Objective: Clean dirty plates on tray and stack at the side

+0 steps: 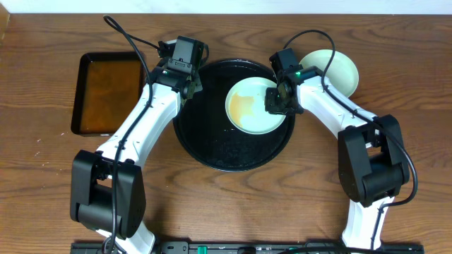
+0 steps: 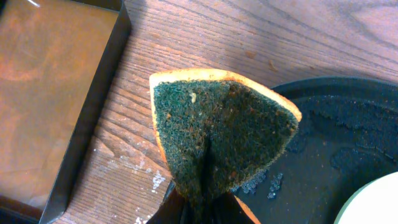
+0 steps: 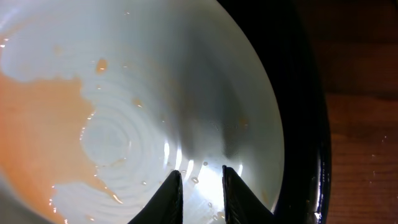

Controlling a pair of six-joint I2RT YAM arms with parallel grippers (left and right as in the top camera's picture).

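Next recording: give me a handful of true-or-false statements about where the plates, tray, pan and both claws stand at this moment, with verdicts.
1. The left claw is shut on a sponge with a dark green scouring face. True.
2. The plate on the tray is clean. False: an orange sauce smear covers its left part.
3. A second plate lies on the table, off the tray, beyond its right side. True.
4. The pan of brown liquid stands right of the tray. False: it stands left of it.
5. The right claw grips the sponge. False: it hovers over the smeared plate, jaws slightly parted and empty.
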